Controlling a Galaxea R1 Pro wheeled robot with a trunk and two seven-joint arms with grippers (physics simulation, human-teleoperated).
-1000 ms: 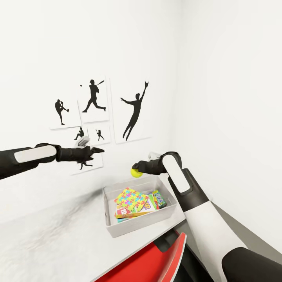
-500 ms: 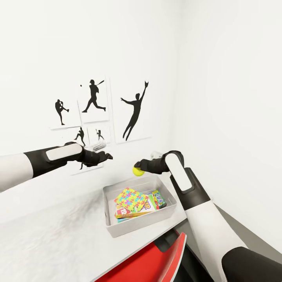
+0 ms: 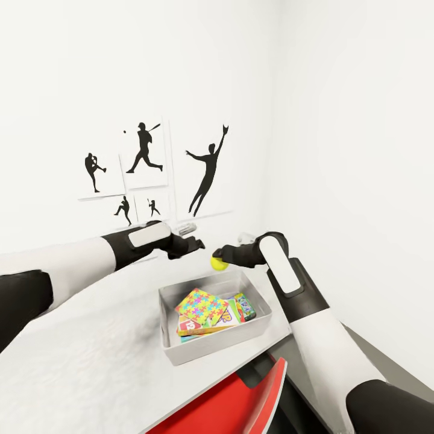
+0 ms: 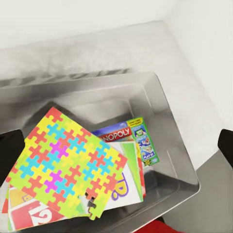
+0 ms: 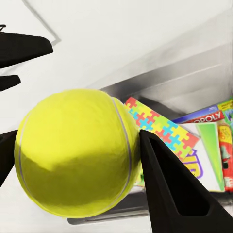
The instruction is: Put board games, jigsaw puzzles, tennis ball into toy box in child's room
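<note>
The right gripper (image 3: 218,258) pinches the tennis ball (image 3: 219,263) above the far rim of the toy box (image 3: 217,343) on the table (image 3: 78,367), board games and puzzles already inside. The left gripper (image 3: 196,244) hovers spread, empty. Best carry the ball nearer, over the box's middle, before letting go.

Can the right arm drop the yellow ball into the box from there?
Probably yes. The right gripper holds the tennis ball over the toy box's far rim, and the box is open-topped with nothing between.
</note>
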